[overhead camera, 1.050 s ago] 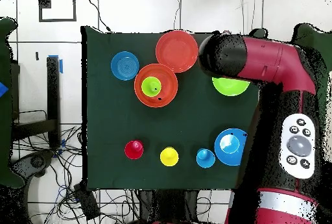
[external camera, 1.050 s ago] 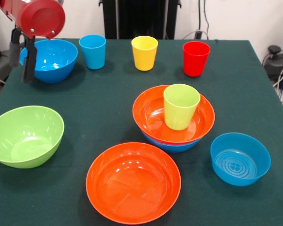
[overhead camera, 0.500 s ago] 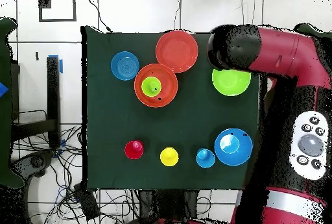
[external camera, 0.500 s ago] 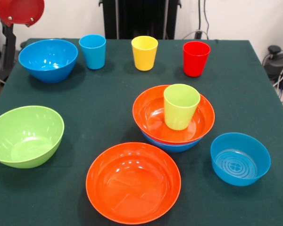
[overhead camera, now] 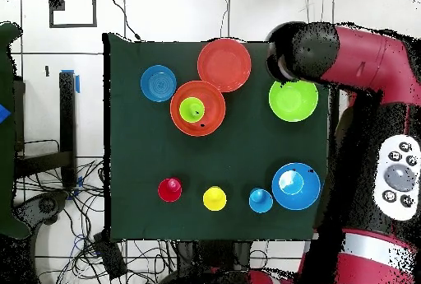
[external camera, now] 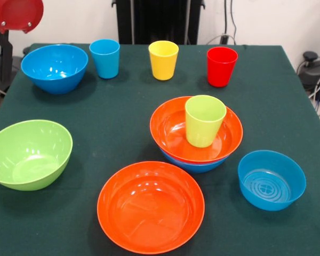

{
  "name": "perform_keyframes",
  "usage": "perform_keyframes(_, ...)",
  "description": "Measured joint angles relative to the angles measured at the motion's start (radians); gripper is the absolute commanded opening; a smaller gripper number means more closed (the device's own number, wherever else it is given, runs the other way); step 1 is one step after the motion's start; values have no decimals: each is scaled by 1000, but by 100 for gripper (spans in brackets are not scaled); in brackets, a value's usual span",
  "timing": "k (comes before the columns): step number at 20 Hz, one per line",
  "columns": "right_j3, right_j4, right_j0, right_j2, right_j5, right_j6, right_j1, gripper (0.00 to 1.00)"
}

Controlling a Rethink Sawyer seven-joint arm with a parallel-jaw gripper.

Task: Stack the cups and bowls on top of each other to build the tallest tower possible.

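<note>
Stacking stood partway done: the tower [external camera: 197,136] was three pieces high, a lime green cup [external camera: 204,120] upright in an orange bowl [external camera: 170,130] nested on a blue bowl [external camera: 194,165] of which only the rim showed. It sat slightly toward 4 o'clock of the table's [external camera: 122,106] centre in the front view.

Loose pieces around it: second orange bowl [external camera: 150,207] at 7 o'clock, just beside; small blue bowl [external camera: 271,180] at 4 o'clock; lime green bowl [external camera: 29,153] at 9 o'clock, well apart; red cup [external camera: 221,66], yellow cup [external camera: 163,60], blue cup [external camera: 104,58] and deep blue bowl [external camera: 54,68] in a row from 12 to 10 o'clock.

Judged step: between placements. Next move probably called for picking a loose bowl or cup and seating it on the green cup, centred.

Arm [overhead camera: 345,54] was drawn off toward the table's edge; gripper state could not be told.
</note>
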Motion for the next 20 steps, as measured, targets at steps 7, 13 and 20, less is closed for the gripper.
perform_keyframes(7, 0, 16, -23, 13, 0, 0, 33, 100)
perform_keyframes(13, 0, 32, -34, 43, -3, 0, 64, 100)
perform_keyframes(20, 0, 38, -41, 76, -15, 0, 95, 100)
